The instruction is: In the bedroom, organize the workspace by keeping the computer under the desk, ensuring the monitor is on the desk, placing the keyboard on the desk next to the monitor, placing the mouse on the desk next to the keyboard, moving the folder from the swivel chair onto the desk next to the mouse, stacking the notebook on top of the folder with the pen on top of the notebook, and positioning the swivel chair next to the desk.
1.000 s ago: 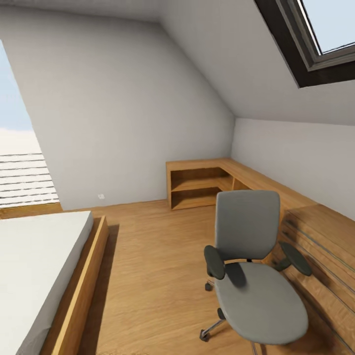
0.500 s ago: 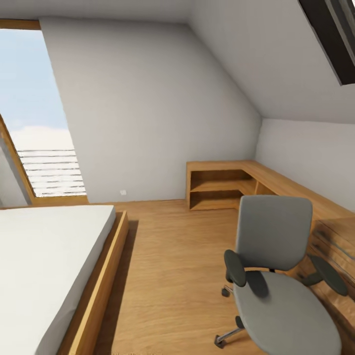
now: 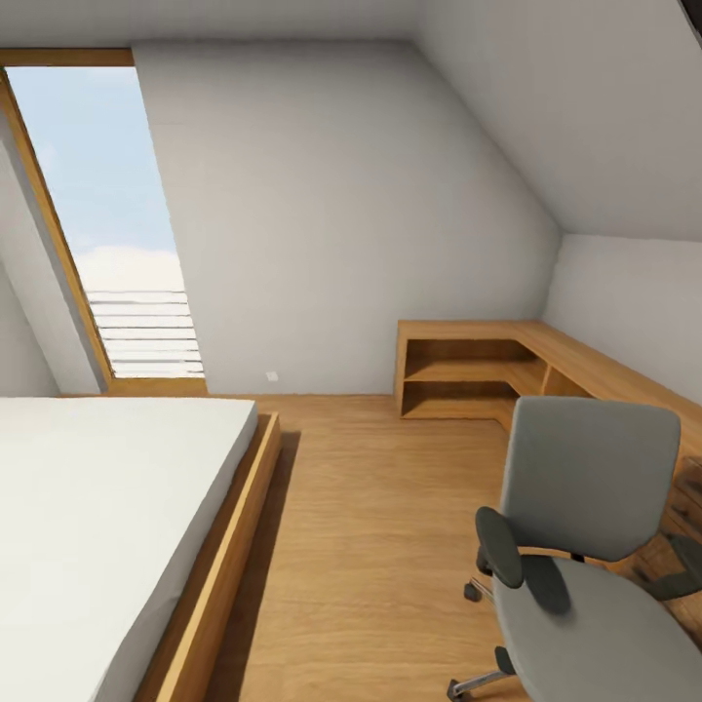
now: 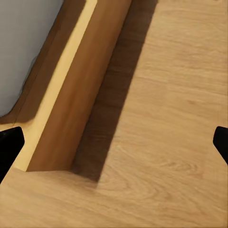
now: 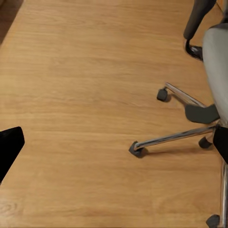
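Observation:
A grey swivel chair [image 3: 585,546] with dark armrests stands on the wooden floor at the lower right of the head view; the part of its seat that shows is bare. Its chrome star base and castors [image 5: 175,137] appear in the right wrist view, close beside my right gripper [image 5: 114,145], which is open over bare floor. My left gripper [image 4: 114,145] is open as well, hanging above the floor by the wooden bed frame [image 4: 71,95]. Both grippers hold nothing.
A low bed with a white mattress [image 3: 88,507] takes up the left side. Open wooden shelving [image 3: 468,366] runs along the far and right walls. A tall window [image 3: 117,224] is at the back left. Open floor [image 3: 370,526] lies between bed and chair.
The camera has swung to the left: chair and shelving slid toward the picture's right, the skylight left the view, and the tall window and more of the bed came in.

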Available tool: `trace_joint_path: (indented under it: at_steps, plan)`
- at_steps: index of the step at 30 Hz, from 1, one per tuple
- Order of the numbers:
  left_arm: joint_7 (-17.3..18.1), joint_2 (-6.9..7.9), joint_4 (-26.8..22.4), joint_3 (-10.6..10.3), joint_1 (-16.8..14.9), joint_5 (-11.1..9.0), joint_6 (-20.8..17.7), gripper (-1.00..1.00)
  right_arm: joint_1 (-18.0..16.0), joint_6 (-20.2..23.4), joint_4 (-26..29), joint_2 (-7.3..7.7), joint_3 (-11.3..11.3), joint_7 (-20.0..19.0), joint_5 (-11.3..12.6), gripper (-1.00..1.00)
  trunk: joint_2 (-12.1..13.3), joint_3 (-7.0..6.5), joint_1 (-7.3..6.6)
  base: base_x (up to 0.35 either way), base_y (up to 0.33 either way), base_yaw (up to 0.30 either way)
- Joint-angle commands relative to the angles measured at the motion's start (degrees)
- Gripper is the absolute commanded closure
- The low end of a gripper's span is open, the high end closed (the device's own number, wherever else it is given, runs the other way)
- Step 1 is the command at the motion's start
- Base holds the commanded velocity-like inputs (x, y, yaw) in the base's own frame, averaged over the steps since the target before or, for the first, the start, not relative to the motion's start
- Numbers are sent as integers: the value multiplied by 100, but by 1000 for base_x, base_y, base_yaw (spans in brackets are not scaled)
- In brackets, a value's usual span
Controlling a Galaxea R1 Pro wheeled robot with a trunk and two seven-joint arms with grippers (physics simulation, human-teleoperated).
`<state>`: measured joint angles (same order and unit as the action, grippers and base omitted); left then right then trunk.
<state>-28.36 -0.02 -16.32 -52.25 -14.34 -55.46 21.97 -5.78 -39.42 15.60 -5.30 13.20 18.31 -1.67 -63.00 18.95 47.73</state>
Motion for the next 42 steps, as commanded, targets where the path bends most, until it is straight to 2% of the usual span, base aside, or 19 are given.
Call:
trace_joint_path:
  at_steps: [1, 21, 32, 42]
  plan:
    - [-29, 2, -2, -49, -6, -44, 25, -100, -6, -6, -4, 2, 34, 57, -17, -100, -4, 7, 3, 245, 0, 24]
    - [-29, 3, -2, -49, -7, -44, 35, -100, -2, -14, 4, 25, 25, 59, -9, -100, -4, 8, 3, 316, 6, 3]
    - [-29, 2, -2, -49, -7, -44, 35, -100, -3, -14, 4, 23, 24, 59, -9, -100, -4, 8, 3, 295, 177, 0]
    - [-29, 2, -2, -49, -7, -44, 35, -100, -3, -14, 4, 20, 25, 59, -9, -100, -4, 8, 3, 139, 131, 0]
